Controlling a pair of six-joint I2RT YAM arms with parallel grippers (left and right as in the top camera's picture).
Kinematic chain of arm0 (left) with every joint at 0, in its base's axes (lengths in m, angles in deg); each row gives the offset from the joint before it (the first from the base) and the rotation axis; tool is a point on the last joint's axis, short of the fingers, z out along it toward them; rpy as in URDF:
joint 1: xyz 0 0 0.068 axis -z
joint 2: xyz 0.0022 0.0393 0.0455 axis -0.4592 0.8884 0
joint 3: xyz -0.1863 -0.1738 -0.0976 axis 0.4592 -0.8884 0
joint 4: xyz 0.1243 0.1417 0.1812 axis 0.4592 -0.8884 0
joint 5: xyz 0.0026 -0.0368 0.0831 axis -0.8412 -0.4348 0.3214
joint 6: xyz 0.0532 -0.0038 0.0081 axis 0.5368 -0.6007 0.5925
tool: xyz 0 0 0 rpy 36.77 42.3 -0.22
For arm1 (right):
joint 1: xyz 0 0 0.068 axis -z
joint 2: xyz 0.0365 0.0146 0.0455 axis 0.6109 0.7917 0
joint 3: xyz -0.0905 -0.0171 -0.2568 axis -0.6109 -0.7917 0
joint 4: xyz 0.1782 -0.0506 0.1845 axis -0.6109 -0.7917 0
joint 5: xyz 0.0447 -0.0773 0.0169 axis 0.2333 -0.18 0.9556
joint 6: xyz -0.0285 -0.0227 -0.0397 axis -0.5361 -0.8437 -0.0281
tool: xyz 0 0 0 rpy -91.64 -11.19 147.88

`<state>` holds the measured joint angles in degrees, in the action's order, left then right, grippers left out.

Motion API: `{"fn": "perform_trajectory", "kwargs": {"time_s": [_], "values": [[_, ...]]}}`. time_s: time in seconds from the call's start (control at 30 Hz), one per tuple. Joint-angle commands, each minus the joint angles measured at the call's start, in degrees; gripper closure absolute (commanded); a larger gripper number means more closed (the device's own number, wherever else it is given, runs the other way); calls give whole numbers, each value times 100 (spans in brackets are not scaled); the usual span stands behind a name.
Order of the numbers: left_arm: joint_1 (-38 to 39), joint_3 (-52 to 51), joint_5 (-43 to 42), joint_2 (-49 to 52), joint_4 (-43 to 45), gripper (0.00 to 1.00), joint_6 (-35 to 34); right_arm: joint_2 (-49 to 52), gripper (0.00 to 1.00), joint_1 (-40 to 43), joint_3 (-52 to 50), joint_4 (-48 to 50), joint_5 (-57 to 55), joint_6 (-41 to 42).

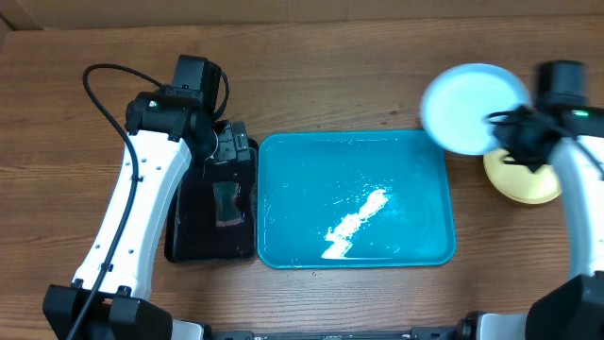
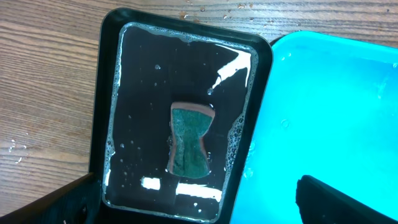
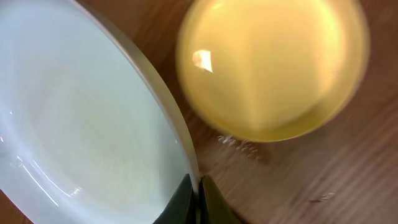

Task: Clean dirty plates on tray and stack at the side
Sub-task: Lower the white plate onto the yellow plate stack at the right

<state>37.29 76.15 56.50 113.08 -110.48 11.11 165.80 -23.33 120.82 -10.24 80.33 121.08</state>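
My right gripper (image 1: 502,127) is shut on the rim of the light cyan plate (image 1: 474,108), holding it above the table at the cyan tray's (image 1: 283,189) far right corner. In the right wrist view the fingers (image 3: 198,186) pinch the plate's edge (image 3: 81,118). A pale yellow-green plate (image 1: 522,179) lies on the wood at the right; it also shows in the right wrist view (image 3: 273,65). The tray holds only wet glare. My left gripper (image 2: 199,205) is open above the black tray (image 2: 109,74).
A green sponge with an orange backing (image 2: 191,140) lies in soapy water in the black tray (image 1: 189,236), left of the cyan tray (image 2: 323,112). Bare wood surrounds both trays.
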Motion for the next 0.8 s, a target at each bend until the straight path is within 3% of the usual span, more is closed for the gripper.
{"fn": "perform_trajectory", "kwargs": {"time_s": [0.0, 0.3, 0.67, 0.7, 0.77], "values": [[-57, -39, 74, 20, -11, 0, 125, 181, 96, 798, -31, -63, 262, 188], [-57, -39, 74, 20, 11, 0, 125, 761, 96, 2157, -31, -127, 262, 37], [-57, -39, 74, 20, 15, 0, 125, 1478, 96, 2179, -31, -74, 129, -138], [-57, -39, 72, 20, 13, 0, 125, 1478, 95, 2179, -31, -76, 129, -136], [-57, -39, 72, 20, 9, 0, 125, 1478, 72, 2179, -31, -76, 131, -138]]}}
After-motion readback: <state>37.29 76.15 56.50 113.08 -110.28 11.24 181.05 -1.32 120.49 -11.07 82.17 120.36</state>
